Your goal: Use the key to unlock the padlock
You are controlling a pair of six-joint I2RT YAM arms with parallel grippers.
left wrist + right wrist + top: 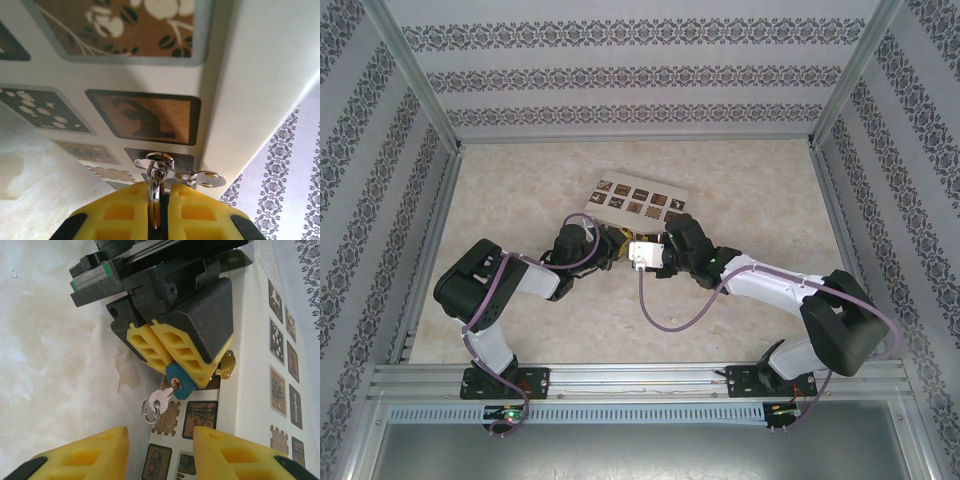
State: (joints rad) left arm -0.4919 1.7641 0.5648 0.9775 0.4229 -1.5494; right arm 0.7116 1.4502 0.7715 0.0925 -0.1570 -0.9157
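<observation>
Blue padlock (176,382) body is pinched between the narrowed fingers of the left gripper (160,200). It sits directly ahead of your right gripper (160,447), just beyond its fingertips. The right gripper's fingers are partly open and hold nothing. The key (163,396) is seated in the keyhole, with its bow and key ring (150,412) hanging toward you, slightly off your centreline on the side away from the cream patterned box (250,330). That box lies alongside your other finger, and its brass hasp (227,365) is just behind the lock.

Judgement: the step in hand is grasping the key bow to turn it.
- Advance straight, with a small shift away from the box to centre the bow.
- Close on the flat bow, not the ring.
- Rotate about the key's own axis; a sideways pull could drag the key out or twist the lock in the left grip.
</observation>
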